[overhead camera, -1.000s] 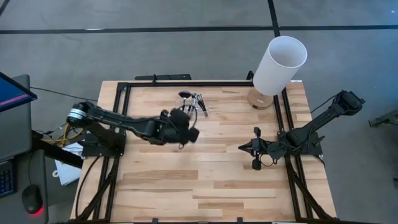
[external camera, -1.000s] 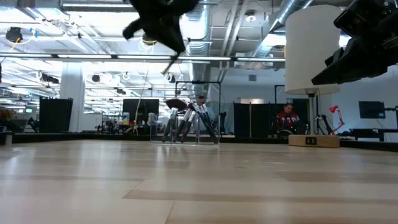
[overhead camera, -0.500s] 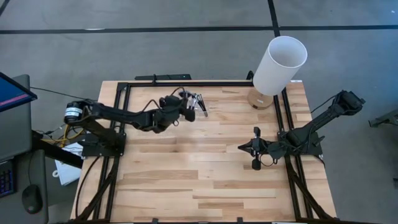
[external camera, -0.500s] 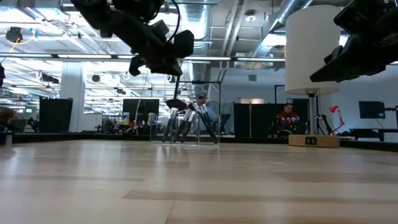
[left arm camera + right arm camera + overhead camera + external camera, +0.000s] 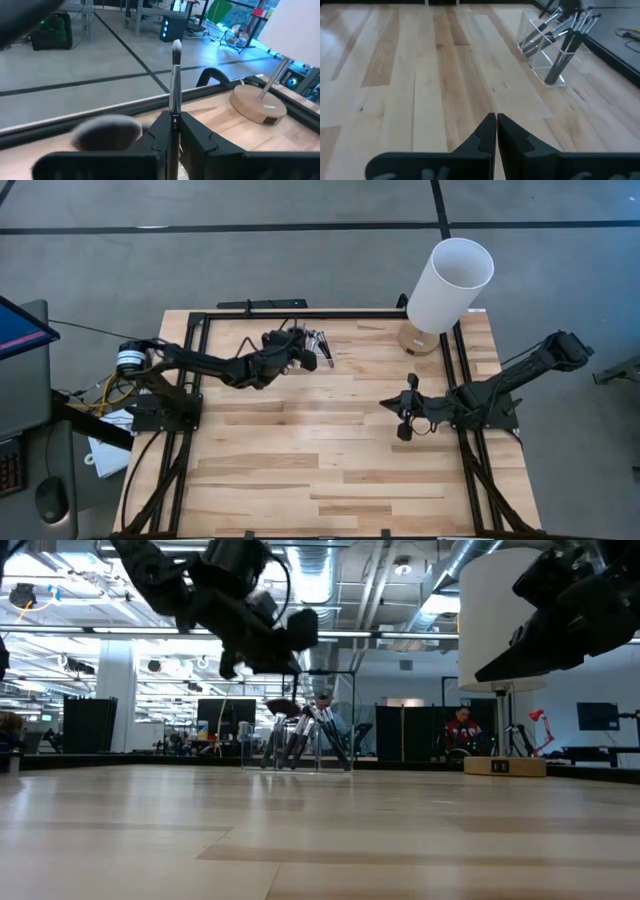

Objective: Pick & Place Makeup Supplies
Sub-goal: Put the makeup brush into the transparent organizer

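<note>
My left gripper point(image 5: 299, 348) is shut on one slim makeup brush point(image 5: 175, 85), whose small bristle tip point(image 5: 176, 47) points up. It stands right over the small clear holder point(image 5: 316, 346) at the far middle of the table. In the holder several more black-handled brushes point(image 5: 305, 730) lean on the walls. One has a wide fluffy head point(image 5: 107, 132). Whether the held brush's lower end is inside the holder, I cannot tell. My right gripper point(image 5: 388, 408) hangs shut with nothing in it over the table's right half, its fingers point(image 5: 496, 125) aimed at bare wood. My left gripper pinches the brush's black handle just below the silver ferrule point(image 5: 174, 119) between its two fingers. The fingers come nearly level from the table's left side and lie across the brush. The brush stands about upright, bristles up; the fingers hide the handle's lower part.
A tall white cylinder point(image 5: 452, 283) on a round wooden base point(image 5: 420, 338) stands at the far right corner. A black frame point(image 5: 300, 314) runs along the table's edges. Bare wood point(image 5: 320, 460) fills the middle and near half. People and equipment show in the room beyond.
My left gripper has gone from the table's middle toward the far edge and down to the holder, tipping toward level, still shut on the brush. My right gripper has swung slightly toward the far edge.
</note>
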`<state>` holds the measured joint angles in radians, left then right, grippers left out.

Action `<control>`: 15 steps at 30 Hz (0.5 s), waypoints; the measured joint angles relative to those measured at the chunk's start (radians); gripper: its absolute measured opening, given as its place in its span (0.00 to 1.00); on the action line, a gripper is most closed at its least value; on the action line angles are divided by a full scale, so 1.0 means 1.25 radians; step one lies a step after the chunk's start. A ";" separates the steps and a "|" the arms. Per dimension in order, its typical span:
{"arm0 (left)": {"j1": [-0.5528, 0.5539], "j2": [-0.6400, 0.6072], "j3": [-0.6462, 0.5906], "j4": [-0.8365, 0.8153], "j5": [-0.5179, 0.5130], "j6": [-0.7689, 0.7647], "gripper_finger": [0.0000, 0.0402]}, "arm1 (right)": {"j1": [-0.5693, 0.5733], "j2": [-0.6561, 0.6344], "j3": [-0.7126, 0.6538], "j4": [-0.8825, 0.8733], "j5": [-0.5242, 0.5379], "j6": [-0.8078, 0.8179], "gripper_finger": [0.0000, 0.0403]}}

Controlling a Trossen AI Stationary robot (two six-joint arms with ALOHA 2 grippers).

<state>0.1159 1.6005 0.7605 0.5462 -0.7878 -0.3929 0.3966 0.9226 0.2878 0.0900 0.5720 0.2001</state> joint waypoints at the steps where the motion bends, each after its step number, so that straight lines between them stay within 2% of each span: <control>1: 0.000 0.018 0.000 0.019 0.000 0.000 0.07 | -0.005 0.000 0.000 0.000 -0.007 0.000 0.02; 6: 0.007 0.091 0.000 0.071 -0.007 -0.004 0.07 | -0.016 0.000 0.000 -0.002 -0.043 0.000 0.02; 15: 0.012 0.102 0.000 0.073 -0.025 -0.025 0.07 | -0.014 0.000 0.000 -0.006 -0.045 -0.001 0.02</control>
<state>0.1307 1.7283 0.7609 0.6372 -0.8188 -0.4236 0.3790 0.9225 0.2878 0.0822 0.5152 0.1986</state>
